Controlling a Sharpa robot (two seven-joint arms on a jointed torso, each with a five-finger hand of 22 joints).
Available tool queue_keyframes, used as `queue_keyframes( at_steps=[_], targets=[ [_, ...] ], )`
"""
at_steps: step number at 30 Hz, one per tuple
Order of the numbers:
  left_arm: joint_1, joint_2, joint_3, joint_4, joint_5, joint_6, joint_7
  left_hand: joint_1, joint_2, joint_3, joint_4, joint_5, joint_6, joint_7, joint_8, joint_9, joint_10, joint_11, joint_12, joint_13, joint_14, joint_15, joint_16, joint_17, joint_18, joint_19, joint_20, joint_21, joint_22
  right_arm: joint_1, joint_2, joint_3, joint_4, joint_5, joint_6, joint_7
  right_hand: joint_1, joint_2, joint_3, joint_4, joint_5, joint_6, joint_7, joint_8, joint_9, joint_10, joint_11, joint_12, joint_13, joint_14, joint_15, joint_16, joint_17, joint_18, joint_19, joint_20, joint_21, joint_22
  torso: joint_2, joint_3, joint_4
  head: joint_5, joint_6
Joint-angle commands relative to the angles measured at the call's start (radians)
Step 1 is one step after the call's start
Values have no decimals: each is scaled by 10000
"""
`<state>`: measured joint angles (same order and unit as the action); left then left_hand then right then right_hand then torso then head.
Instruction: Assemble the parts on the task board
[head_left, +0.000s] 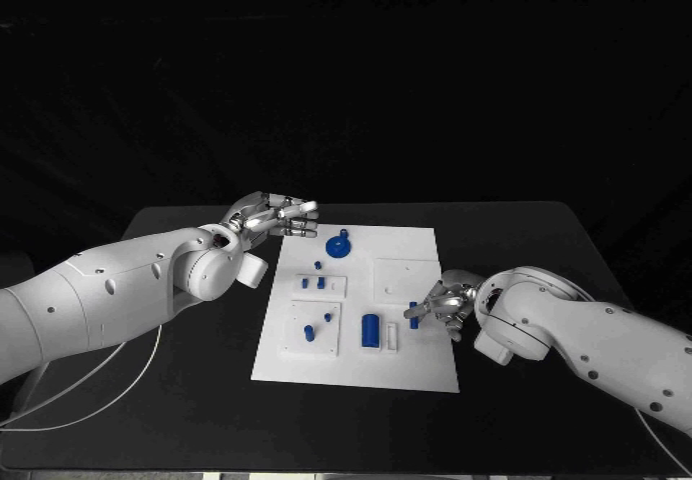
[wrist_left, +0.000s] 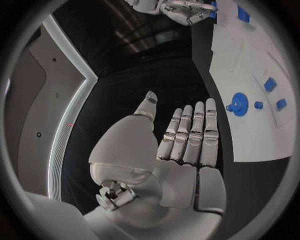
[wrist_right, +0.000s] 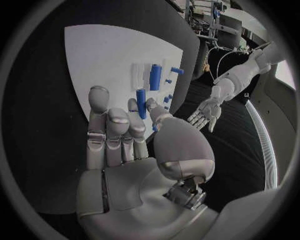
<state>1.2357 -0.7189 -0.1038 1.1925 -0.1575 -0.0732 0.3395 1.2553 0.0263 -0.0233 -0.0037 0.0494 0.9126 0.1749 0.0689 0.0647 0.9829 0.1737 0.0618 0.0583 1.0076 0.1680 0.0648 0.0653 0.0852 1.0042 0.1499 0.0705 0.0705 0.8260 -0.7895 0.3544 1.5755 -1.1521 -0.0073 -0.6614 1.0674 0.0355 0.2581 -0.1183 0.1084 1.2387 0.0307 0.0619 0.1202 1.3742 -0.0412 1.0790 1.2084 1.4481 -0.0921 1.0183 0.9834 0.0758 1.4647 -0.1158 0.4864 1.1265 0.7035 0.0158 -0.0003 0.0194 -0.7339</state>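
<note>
Task board (head_left: 411, 355): white plate lying flat mid-counter (head_left: 173, 400), between both hands.
Parts: round blue piece (head_left: 339, 246) at the far end; blue cylinder (head_left: 371, 331) near the front.
Left hand (head_left: 268, 218): at the board's far-left corner, fingers (wrist_left: 190, 132) straight, side by side, holding nothing.
Right hand (head_left: 446, 303): at the board's right edge, fingers (wrist_right: 109, 132) loosely curled; a small blue peg (head_left: 414, 309) sits at the fingertips, whether pinched I cannot tell.
</note>
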Motion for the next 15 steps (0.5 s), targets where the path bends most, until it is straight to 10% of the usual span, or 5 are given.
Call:
queue_keyframes(
  at_steps=[1,15],
  targets=[
    [-18,23,4,15,15,147,62,-29,82,-25,9,-14,13,7,5,6,-35,4,21,4,24,22,-36,3,61,13,44,5,13,-5,126,-93,-102,-220,54,-34,-78,34,-9,62,-55,54,-3,17,-15,2,-22,-50,-12,19,1,-67,-13,-196,355,11,20,11,1,5,-8,8,2],
    [-24,41,-1,20,16,184,36,-34,101,-46,14,-15,43,5,-2,4,-31,4,17,3,24,21,-39,2,59,13,42,5,13,-20,650,-551,-441,-399,145,-58,-71,48,-24,91,-20,59,-3,18,-25,-1,-26,-47,-11,19,-2,-63,-19,-198,360,10,16,17,1,35,-18,93,-33]
  ],
)
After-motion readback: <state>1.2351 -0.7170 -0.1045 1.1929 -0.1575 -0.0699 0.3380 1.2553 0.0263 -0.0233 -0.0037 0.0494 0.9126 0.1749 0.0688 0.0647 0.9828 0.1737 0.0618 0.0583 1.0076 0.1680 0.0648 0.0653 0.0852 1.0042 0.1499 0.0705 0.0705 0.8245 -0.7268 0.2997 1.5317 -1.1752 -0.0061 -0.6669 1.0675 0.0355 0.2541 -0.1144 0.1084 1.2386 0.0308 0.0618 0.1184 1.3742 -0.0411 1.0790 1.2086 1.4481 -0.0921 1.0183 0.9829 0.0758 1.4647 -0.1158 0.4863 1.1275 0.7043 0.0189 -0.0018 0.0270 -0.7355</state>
